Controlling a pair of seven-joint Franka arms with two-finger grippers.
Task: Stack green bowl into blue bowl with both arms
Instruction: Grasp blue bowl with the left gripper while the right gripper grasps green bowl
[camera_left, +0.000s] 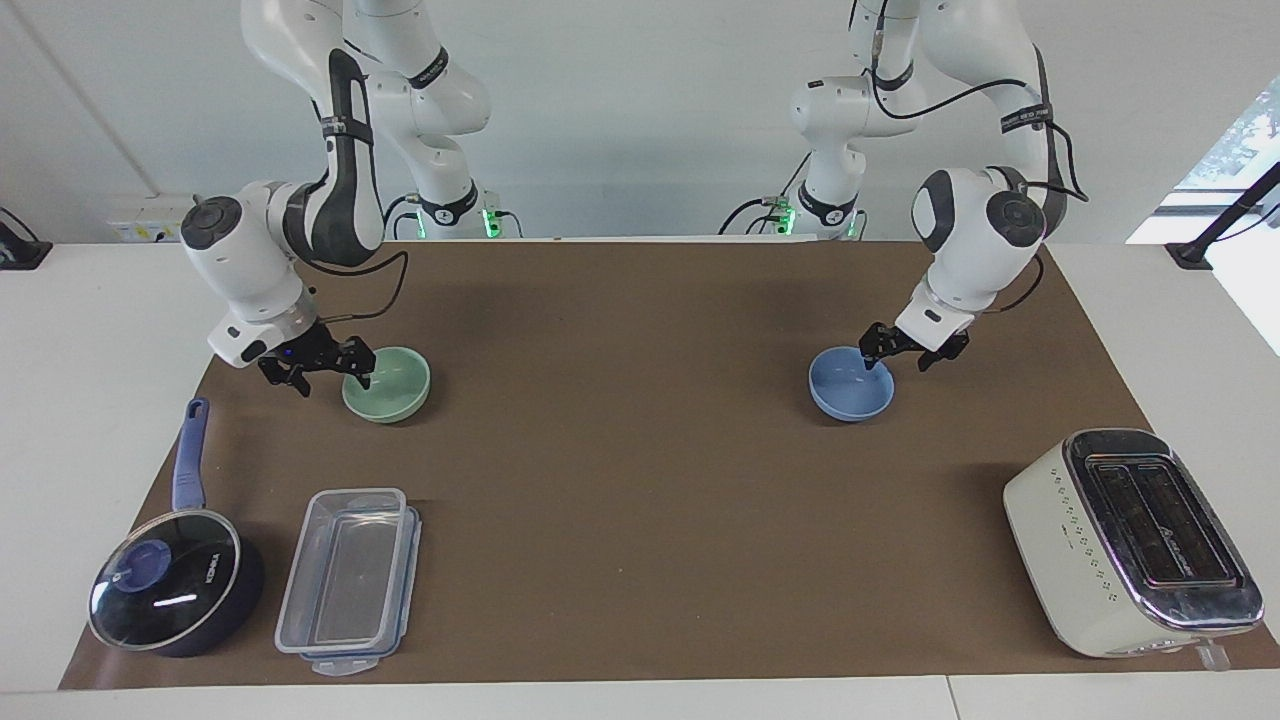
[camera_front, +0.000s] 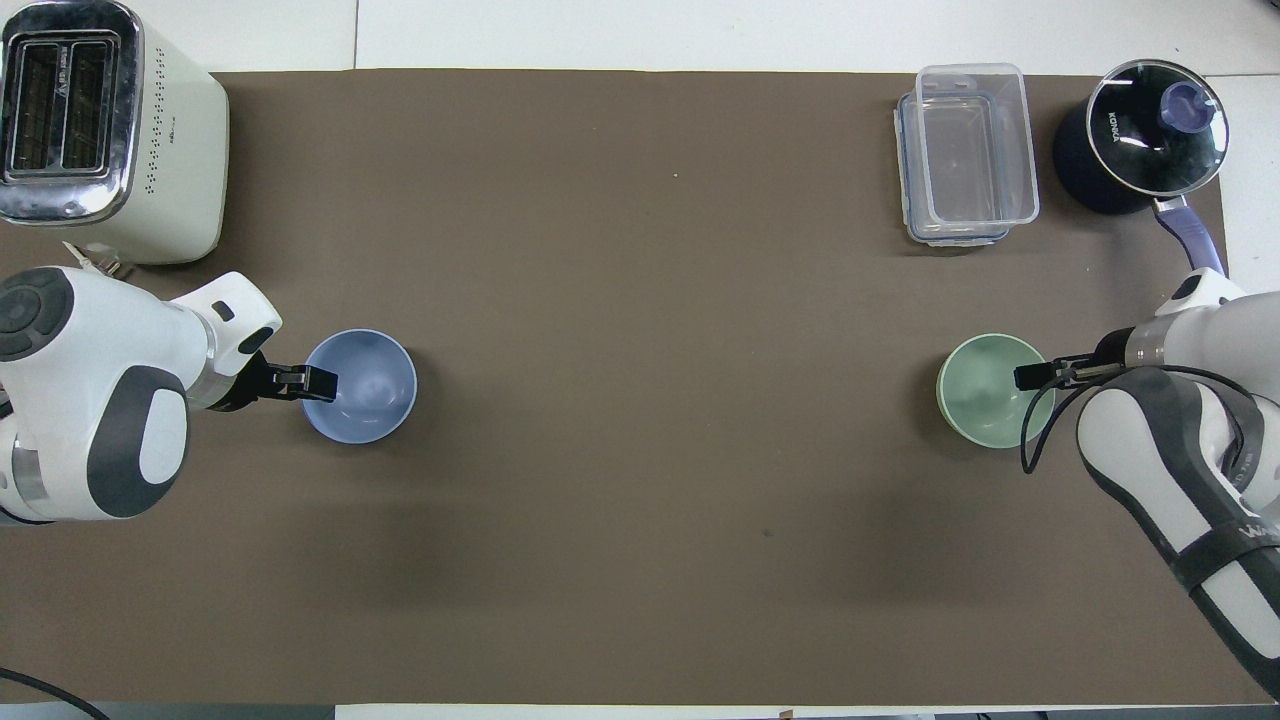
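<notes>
The pale green bowl (camera_left: 395, 388) sits upright on the brown mat toward the right arm's end; it also shows in the overhead view (camera_front: 985, 395). My right gripper (camera_left: 332, 385) is low at its outer rim, open, with one finger inside the bowl and one outside (camera_front: 1028, 376). The light blue bowl (camera_left: 850, 392) sits upright toward the left arm's end (camera_front: 372, 392). My left gripper (camera_left: 895, 364) is open and astride its outer rim, one finger inside the bowl (camera_front: 318, 381). Neither bowl is lifted.
A cream toaster (camera_left: 1130, 540) stands farther from the robots at the left arm's end. A dark blue saucepan with a glass lid (camera_left: 170, 590) and a clear plastic container (camera_left: 350, 580) lie farther from the robots at the right arm's end.
</notes>
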